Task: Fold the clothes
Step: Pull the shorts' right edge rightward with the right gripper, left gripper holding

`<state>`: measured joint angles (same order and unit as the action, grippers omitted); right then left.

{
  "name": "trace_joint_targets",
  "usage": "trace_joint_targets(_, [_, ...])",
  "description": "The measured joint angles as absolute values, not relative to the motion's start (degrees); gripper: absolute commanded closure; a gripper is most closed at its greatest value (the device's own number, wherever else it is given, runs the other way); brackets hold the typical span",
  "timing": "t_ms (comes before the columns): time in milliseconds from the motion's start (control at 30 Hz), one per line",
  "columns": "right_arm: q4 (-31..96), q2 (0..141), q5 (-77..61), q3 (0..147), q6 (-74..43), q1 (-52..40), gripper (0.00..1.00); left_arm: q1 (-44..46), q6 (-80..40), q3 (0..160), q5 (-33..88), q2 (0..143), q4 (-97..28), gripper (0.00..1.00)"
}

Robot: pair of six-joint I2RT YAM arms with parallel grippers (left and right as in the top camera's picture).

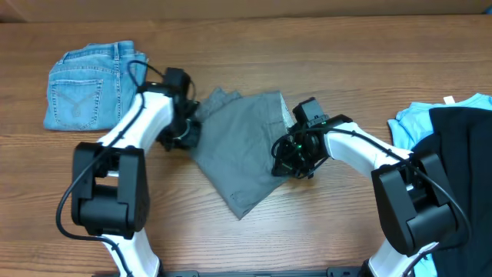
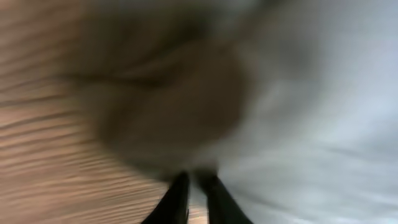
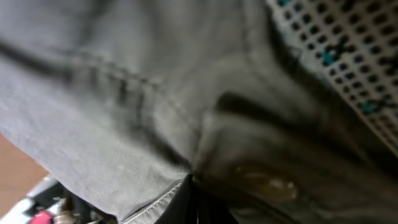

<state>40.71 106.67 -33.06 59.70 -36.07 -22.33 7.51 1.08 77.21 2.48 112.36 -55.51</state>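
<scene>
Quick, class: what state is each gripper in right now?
Left gripper: nearly shut; whether it is opening or closing cannot be told; the view is blurred.
Right gripper: closed on the grey shorts.

1. This is a robot test bench, the sort of set-up found in a lab or workshop rather than a home.
2. Two white-and-black machine arms, the left arm (image 1: pixel 146 115) and the right arm (image 1: pixel 361 146), rise from bulky black bases at the near edge of a wood-grain table (image 1: pixel 307 238) (whether real wood or laminate is hard to tell).
3. Clothes lie on it like sorted samples: folded denim (image 1: pixel 84 85) far left, grey shorts (image 1: pixel 238 146) in the middle, a black garment (image 1: pixel 461 154) over a light-blue garment (image 1: pixel 411 123) at the right edge.
4. Beyond the far edge runs a plain tan band (image 1: pixel 246 6); what it is cannot be told.
</scene>
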Motion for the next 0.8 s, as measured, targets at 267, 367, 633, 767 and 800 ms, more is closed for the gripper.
trace_joint_targets(267, [47.5, 106.7, -35.9, 60.2, -36.0, -18.8, 0.96, -0.3, 0.5, 81.0, 4.4, 112.4, -64.8, 0.78])
trace_joint_targets(367, [51.9, 106.6, -35.7, 62.8, -32.2, -17.1, 0.95, -0.3, 3.2, 87.5, 10.0, 112.5, -68.3, 0.74])
trace_joint_targets(633, [53.9, 103.7, -36.6, 74.0, -26.6, -16.5, 0.95, 6.0, 8.3, 98.0, 22.4, 112.5, -65.9, 0.66])
trace_joint_targets(767, [53.1, 103.0, -37.2, 74.1, -27.9, -16.5, 0.95, 11.4, 10.2, 96.9, 24.1, 112.5, -61.8, 0.65])
trace_joint_targets(800, [52.4, 103.0, -37.2, 73.9, -28.4, -16.5, 0.95, 12.6, 10.6, 96.1, 24.4, 112.5, -60.2, 0.65])
